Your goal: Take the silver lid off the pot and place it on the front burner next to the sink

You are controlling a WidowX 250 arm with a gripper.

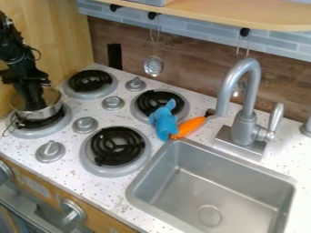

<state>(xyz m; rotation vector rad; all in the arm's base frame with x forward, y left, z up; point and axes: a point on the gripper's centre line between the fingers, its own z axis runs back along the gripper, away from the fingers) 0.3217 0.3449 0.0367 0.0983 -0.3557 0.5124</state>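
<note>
In the camera view, the tool [37, 103] is hanging near-vertical, left of the sink [209, 170], with its lower end reaching into the opening of the pot [47, 113]. The pot is sitting on a burner [43, 133] far left of the sink, directly below the tool; its thin handle [10, 124] is pointing away from the sink. Whether the tool is open, closed or gripping the pot cannot be told. A blue toy [164, 121] and an orange item [191, 127] are lying touching, beside the sink's upper-left corner.
</note>
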